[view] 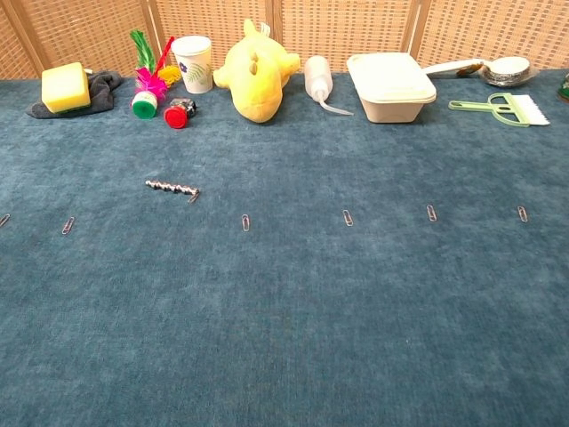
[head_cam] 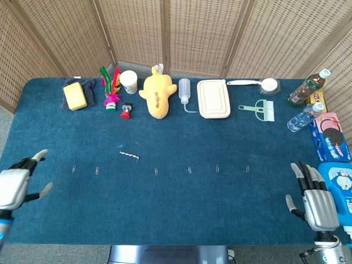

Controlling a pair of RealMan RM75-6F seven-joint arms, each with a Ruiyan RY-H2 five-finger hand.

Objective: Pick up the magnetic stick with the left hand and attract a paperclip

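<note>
The short beaded silver magnetic stick (head_cam: 129, 157) lies flat on the dark blue carpeted tabletop (head_cam: 181, 209), left of centre, with one small silver paperclip (view: 193, 197) touching its right end in the chest view. It lies well apart from the left hand (head_cam: 15, 184), which sits at the far left edge of the head view near the front of the tabletop, fingers spread and holding nothing. The stick is up and to the right of that hand, with two loose silver paperclips (head_cam: 97, 171) lying on the cloth between them. More silver paperclips (head_cam: 190, 170) run in a loose row to the right of the stick, each apart from the next.

The right hand (head_cam: 314, 195) is at the front right corner, fingers apart and pointing toward the back of the tabletop, empty, just beside a blue cartoon-printed box (head_cam: 336, 179).

Neither hand shows in the chest view.

Along the back stand a yellow sponge on a dark cloth (head_cam: 76, 95), a white paper cup (head_cam: 128, 81), a yellow plush fish-like toy (head_cam: 157, 92), a clear squeeze bottle with a bent spout (head_cam: 185, 93), a cream lidded lunch box (head_cam: 213, 98) and a pale green hand brush (head_cam: 258, 109).
</note>
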